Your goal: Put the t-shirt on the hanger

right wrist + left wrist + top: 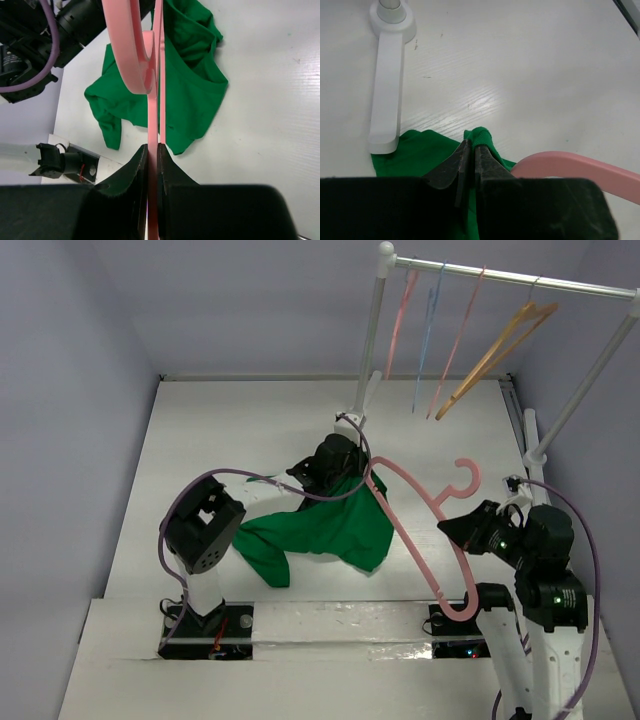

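The green t-shirt lies crumpled mid-table, one edge lifted. My left gripper is shut on a raised fold of it; in the left wrist view the fingertips pinch green cloth. The salmon-pink hanger is held above the table by my right gripper, shut on one shoulder arm. Its hook points towards the back. Its far arm tip reaches the shirt beside the left gripper and shows in the left wrist view. In the right wrist view the shirt lies beneath the hanger.
A white clothes rack stands at the back right, its foot just beyond the shirt. Thin pink and blue hangers and an orange wooden hanger hang from its rail. Walls close in on both sides.
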You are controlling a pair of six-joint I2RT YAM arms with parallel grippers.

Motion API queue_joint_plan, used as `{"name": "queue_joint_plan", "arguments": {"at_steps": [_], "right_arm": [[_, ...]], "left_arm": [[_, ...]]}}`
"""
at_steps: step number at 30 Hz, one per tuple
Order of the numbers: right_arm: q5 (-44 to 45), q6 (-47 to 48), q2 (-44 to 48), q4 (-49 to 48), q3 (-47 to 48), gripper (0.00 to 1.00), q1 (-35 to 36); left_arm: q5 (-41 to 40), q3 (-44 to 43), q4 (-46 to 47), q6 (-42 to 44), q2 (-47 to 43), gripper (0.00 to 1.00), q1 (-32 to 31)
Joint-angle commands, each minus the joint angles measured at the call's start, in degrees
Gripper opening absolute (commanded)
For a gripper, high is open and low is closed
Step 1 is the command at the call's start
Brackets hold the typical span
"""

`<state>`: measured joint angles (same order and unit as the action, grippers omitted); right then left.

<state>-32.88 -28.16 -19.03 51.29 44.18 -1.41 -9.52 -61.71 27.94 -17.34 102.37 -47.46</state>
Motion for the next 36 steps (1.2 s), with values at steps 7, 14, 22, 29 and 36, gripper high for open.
{"name": "queue_joint_plan", "arguments": {"at_steps": [7,14,22,29,36], "right_arm": [[0.9,2.1,0.6,-4.9,-0.4,0.00,0.4],[-1.9,0.5,0.2,-10.5,-5.5,0.00,0.4],[-2.8,-4.6,3.4,-18.0,-8.8,0.00,0.4],[-5.7,-6.6,2.3,-24.3,-9.6,0.00,0.4],[-10.3,-0.8,0.8,-17.4,-3.4,0.00,0.4]], "left_arm": [[3.0,-0.4,2.0,-0.3,-5.0,0.00,0.0],[3.8,0.8,1.4,0.2,-7.7,0.00,-1.8],[2.8,1.9,-0.5,-0.4,-11.0,0.00,-5.7],[1.6,2.1,-2.0,-0.7,-12.8,0.00,-6.9],[-5.4,0.5,-5.4,2.1,-16.8,0.00,-7.5]]}}
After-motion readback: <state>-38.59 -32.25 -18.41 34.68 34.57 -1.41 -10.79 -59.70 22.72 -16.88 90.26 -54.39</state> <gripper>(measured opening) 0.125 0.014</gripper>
